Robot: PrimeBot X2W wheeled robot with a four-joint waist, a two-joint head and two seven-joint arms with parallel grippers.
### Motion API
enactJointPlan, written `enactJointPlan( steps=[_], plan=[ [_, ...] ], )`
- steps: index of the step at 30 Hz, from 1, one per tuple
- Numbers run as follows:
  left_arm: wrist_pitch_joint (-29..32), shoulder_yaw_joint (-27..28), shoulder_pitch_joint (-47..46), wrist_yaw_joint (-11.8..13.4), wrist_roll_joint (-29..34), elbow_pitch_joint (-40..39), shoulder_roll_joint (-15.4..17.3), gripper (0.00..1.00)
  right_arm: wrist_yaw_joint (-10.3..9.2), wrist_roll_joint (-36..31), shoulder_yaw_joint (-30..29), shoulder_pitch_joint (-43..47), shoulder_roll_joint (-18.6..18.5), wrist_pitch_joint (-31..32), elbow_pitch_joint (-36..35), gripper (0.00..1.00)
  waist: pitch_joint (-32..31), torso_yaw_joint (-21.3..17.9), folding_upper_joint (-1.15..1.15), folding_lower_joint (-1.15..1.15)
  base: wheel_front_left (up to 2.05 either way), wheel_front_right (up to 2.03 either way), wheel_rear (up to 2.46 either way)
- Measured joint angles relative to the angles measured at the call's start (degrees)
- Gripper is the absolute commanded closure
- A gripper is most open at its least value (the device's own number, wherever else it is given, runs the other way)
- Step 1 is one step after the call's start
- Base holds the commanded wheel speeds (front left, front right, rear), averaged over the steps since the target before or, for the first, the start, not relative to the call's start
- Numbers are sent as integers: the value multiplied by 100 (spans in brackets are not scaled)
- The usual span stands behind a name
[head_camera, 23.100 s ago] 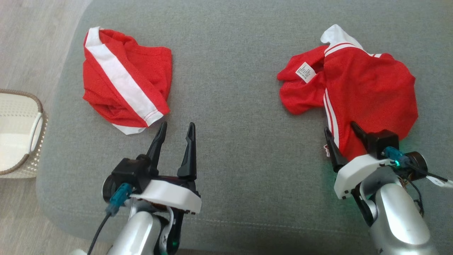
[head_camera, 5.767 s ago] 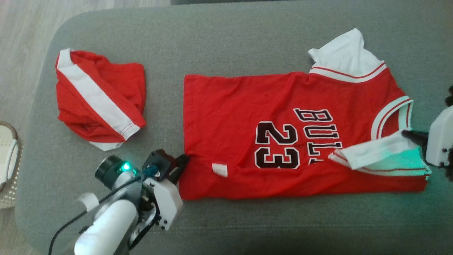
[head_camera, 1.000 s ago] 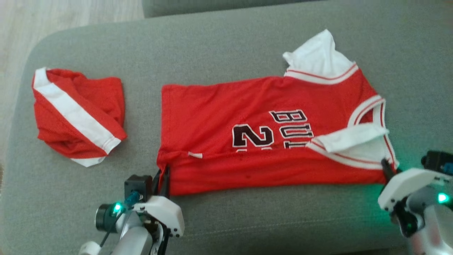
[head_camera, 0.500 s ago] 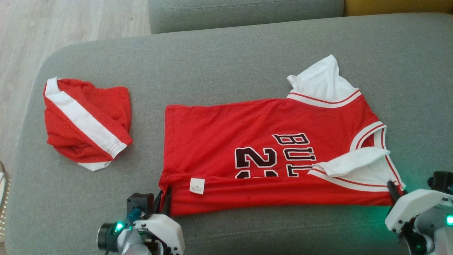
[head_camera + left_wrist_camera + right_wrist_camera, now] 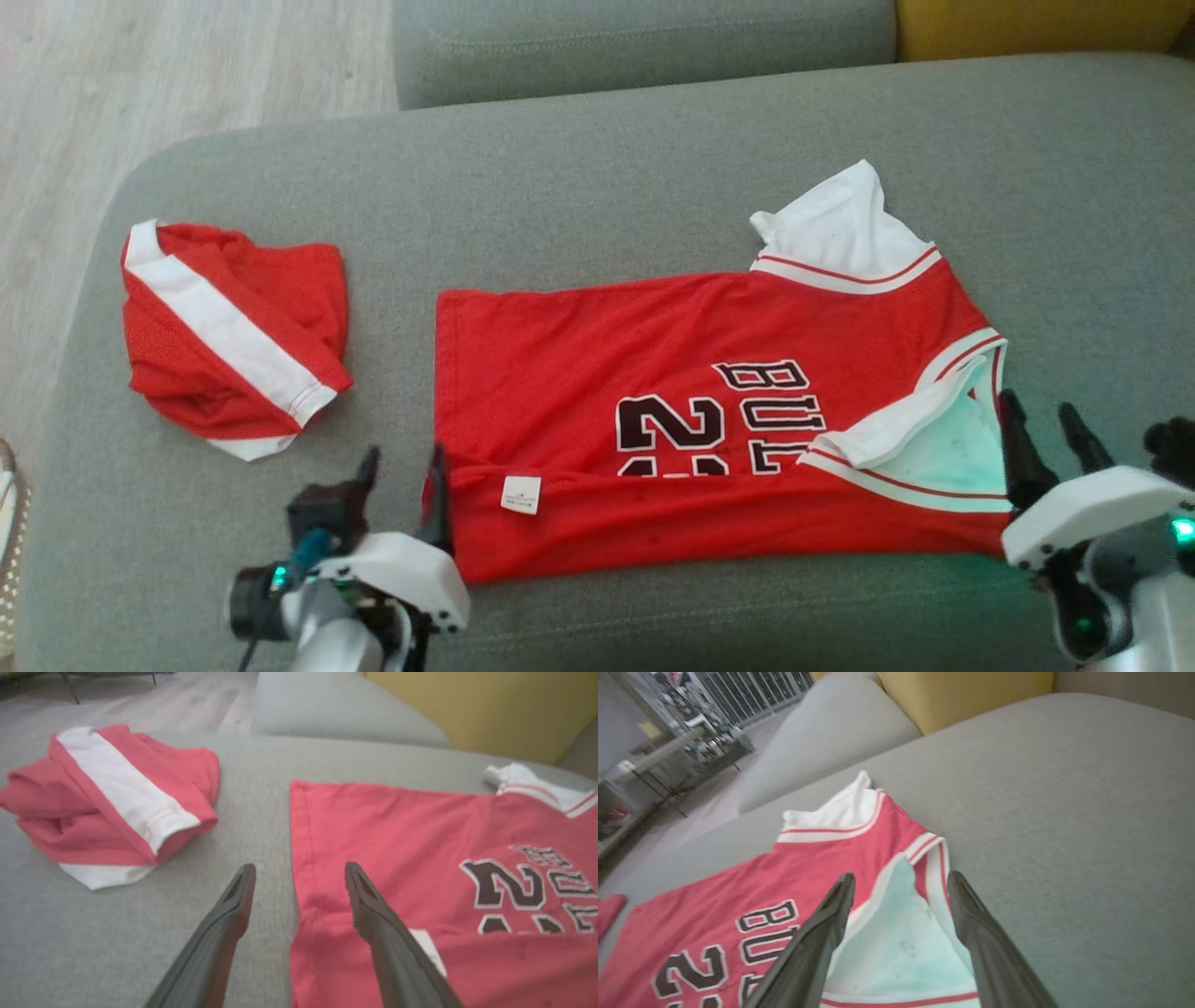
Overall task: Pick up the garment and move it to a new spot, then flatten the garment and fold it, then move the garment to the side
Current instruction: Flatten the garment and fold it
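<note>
The left pincer point(image 5: 403, 464), lower left, and right pincer point(image 5: 1038, 422), lower right, are standing spread, having just released the jersey point(image 5: 653, 373). It is lying mid-frame on the sofa point(image 5: 597, 187), its lower edge folded up; one fold seems done.

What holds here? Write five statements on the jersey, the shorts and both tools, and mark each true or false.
1. The jersey lies spread on the sofa, lettering up. True.
2. The left tool is shut on the jersey's hem. False: it is open at the hem corner.
3. The shorts lie apart from the jersey, on the robot's left. True.
4. The right tool holds the shorts. False: it is open at the jersey's shoulder end.
5. A white label shows on the jersey's near fold. True.
</note>
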Motion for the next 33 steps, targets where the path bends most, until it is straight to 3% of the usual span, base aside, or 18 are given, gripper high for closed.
enactJointPlan(
  steps=[6, 14, 20, 33],
  plan=[
    [-5, 482, 586, 37, 132, -1202, 10, 0, -1, 380, 801, 596, 47, -450, -708, 0, -140, -47, 0, 0, 0, 0, 0],
    [-7, 577, 755, 29, 330, -1518, 4, 0, -1, 234, 1100, 695, -20, -579, -1259, 0, 42, -127, 0, 0, 0, 0, 0],
    [-3, 404, 64, -12, 570, -710, -4, 0, -1, 236, 1132, 563, -58, -467, -1691, 0, 386, -215, 0, 0, 0, 0, 0],
    [319, 344, -2527, -3, 825, 1454, 29, 0, -1, 186, 1327, 121, -341, -327, -2343, 0, 1452, -573, 0, 0, 0, 0, 0]
  ],
)
